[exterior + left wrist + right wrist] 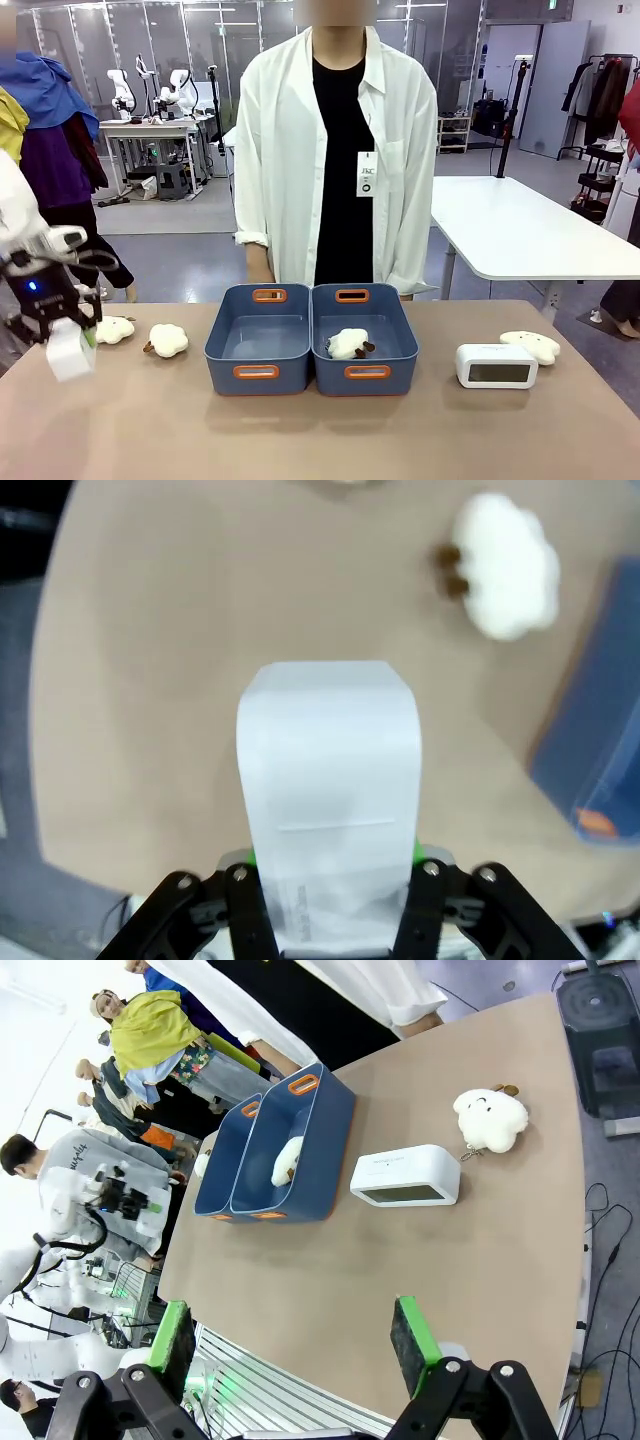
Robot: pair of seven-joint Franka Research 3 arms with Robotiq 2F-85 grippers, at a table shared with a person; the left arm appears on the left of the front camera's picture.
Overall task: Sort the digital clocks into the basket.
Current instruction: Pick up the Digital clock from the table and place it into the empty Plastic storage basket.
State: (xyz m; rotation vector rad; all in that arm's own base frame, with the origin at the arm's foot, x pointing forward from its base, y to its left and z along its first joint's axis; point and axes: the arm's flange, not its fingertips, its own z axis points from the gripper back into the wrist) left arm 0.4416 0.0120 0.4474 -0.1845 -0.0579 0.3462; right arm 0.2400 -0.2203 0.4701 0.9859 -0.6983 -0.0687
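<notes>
My left gripper (68,335) is shut on a white digital clock (72,358) and holds it above the table's left end. In the left wrist view the clock (328,770) stands out between the green pads (420,852), over bare tabletop. A second digital clock (497,365) lies on the table to the right of the baskets, display toward me. Two blue baskets sit side by side at the middle: the left one (225,360) is empty, the right one (400,360) holds a plush toy (348,343). My right gripper (290,1325) is open, high above the table's right part, well short of the second clock (405,1177).
Two cream plush toys (113,329) (167,340) lie left of the baskets, another (530,346) behind the second clock. A person in a white shirt (335,150) stands at the far side. Bare tabletop runs along the front edge.
</notes>
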